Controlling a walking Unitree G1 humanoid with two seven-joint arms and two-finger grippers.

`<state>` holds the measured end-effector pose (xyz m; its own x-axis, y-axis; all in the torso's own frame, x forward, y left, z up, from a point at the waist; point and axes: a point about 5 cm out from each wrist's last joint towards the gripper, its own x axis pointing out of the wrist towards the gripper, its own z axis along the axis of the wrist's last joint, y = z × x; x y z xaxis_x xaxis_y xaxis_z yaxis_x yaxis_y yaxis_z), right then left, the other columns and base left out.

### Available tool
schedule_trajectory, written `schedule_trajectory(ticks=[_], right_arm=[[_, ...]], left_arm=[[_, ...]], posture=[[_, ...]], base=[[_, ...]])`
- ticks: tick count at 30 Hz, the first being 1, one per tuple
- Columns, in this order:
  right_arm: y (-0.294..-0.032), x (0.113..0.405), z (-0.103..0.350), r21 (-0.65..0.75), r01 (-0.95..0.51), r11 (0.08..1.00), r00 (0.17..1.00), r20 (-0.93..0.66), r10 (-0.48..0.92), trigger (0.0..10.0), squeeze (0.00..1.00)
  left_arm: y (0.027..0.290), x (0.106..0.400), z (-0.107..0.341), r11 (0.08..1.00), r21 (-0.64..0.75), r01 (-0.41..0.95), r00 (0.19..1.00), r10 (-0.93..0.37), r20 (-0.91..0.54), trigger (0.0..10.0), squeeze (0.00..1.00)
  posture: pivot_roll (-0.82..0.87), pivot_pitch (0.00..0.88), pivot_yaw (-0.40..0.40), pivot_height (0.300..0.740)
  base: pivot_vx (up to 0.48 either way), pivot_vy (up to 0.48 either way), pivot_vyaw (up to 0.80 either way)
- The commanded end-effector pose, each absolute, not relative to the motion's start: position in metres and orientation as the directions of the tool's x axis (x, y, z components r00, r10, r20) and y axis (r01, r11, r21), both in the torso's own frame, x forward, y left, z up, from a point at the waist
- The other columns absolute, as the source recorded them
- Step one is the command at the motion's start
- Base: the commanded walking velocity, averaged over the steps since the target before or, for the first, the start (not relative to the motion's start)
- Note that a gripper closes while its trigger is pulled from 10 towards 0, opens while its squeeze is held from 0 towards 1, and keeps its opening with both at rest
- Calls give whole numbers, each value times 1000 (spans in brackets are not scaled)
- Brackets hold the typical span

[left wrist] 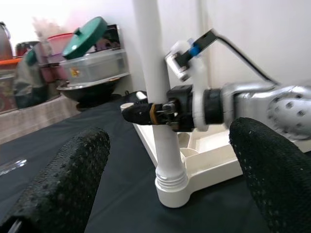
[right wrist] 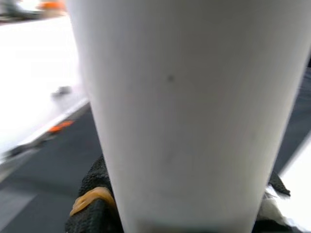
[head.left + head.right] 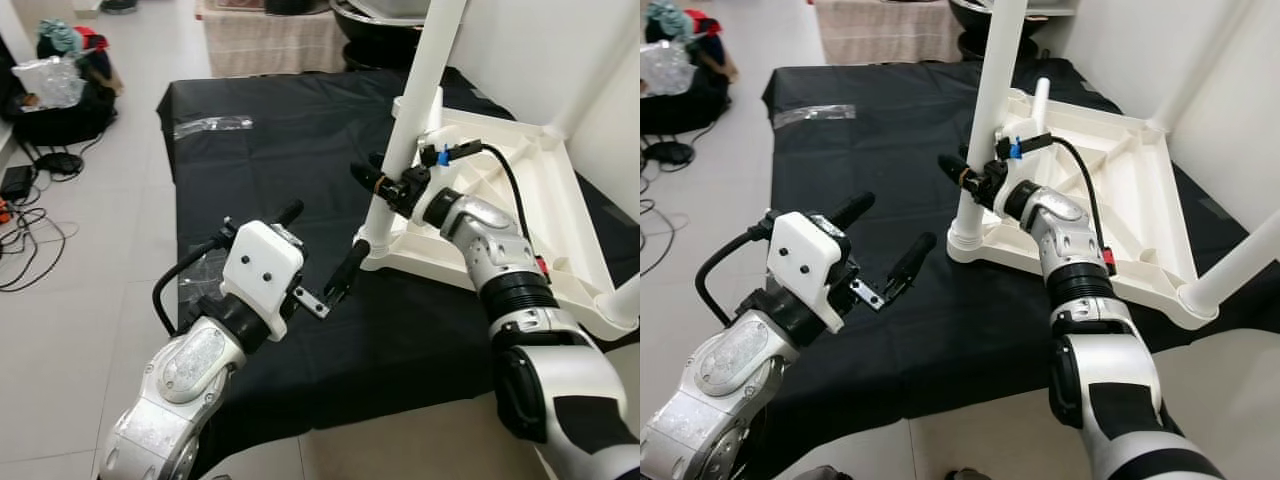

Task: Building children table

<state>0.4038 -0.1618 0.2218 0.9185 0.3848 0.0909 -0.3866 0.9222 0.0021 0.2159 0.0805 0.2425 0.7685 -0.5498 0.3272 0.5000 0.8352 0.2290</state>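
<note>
Tabletop [image 3: 520,190]: upside down on bench [image 3: 280,150], right side. Leg [image 3: 415,110]: upright in its near-left corner. Plastic wrapper [image 3: 212,125]: far left on bench. Bags [image 3: 55,80]: floor, left.

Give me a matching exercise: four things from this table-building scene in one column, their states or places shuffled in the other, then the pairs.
Things:
1. right gripper
2. left gripper
3. white tabletop
4. clear plastic bag

States or places:
A. lying upside down on the black cloth
B. open, holding nothing
C. flat near the cloth's far left corner
D. shut on the white table leg

Pairs: 1-D, 2-B, 3-A, 4-C
</note>
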Motion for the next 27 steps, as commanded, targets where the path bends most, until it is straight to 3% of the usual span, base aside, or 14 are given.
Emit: schedule_trajectory(ticks=[1, 2, 7, 8, 10, 16, 17, 18, 19, 21, 22, 26, 27], right_arm=[[-197, 401, 202, 26, -132, 991, 991, 16, 131, 0, 0], [-207, 394, 198, 26, 99, 995, 995, 25, -100, 0, 0], [-216, 382, 197, 36, 269, 962, 962, 33, -271, 0, 0], [-204, 364, 200, 30, 394, 919, 917, 47, -395, 0, 0], [-182, 351, 199, 38, 440, 897, 897, 21, -441, 0, 0], [-161, 349, 196, 59, 414, 908, 910, -13, -414, 0, 0], [-150, 353, 200, 81, 347, 934, 937, 12, -349, 10000, 0], [-150, 353, 200, 81, 347, 934, 937, 12, -349, 10000, 0], [-135, 355, 213, 87, 245, 966, 963, 90, -253, 10000, 0], [-135, 355, 213, 87, 245, 966, 963, 90, -253, 10000, 0], [-131, 356, 219, 89, 185, 979, 972, 134, -195, 10000, 1000], [-129, 352, 230, 67, 148, 987, 971, 177, -158, 10000, 1000], [-131, 353, 235, 56, 115, 992, 974, 191, -124, 10000, 0]], left_arm=[[80, 217, 239, 832, 228, 506, 771, -554, 314, 10000, 0], [78, 217, 239, 830, 226, 510, 767, -558, 317, 10000, 0], [77, 218, 240, 829, 224, 513, 764, -560, 321, 10000, 0], [76, 218, 240, 827, 224, 515, 763, -562, 321, 10000, 0], [76, 217, 239, 828, 226, 513, 763, -561, 321, 10000, 0], [76, 217, 240, 829, 225, 512, 764, -559, 323, 10000, 0], [75, 216, 239, 829, 225, 512, 763, -560, 322, 10000, 0], [75, 216, 239, 829, 225, 512, 763, -560, 322, 10000, 0], [75, 216, 239, 828, 226, 513, 764, -560, 321, 10000, 0], [75, 216, 239, 828, 226, 513, 764, -560, 321, 10000, 0], [75, 216, 239, 829, 224, 512, 765, -559, 322, 10000, 0], [75, 216, 239, 829, 225, 511, 764, -559, 322, 10000, 0], [75, 216, 239, 830, 225, 511, 765, -558, 322, 10000, 0]], posture=[[70, 102, -74, 740], [65, 94, -72, 740], [65, 94, -72, 740], [68, 89, -72, 740], [71, 81, -73, 740], [72, 80, -78, 740], [70, 78, -80, 740], [70, 78, -80, 740], [73, 79, -82, 740], [73, 79, -82, 740], [69, 78, -81, 740], [69, 78, -81, 740], [68, 76, -82, 740]], base=[[0, 0, 0], [0, 0, 0], [0, 0, 0], [0, 0, 0], [0, 0, 0], [0, 0, 0], [0, 0, 0], [0, 0, 0], [0, 0, 0], [0, 0, 0], [0, 0, 0], [0, 0, 0], [0, 0, 0]])
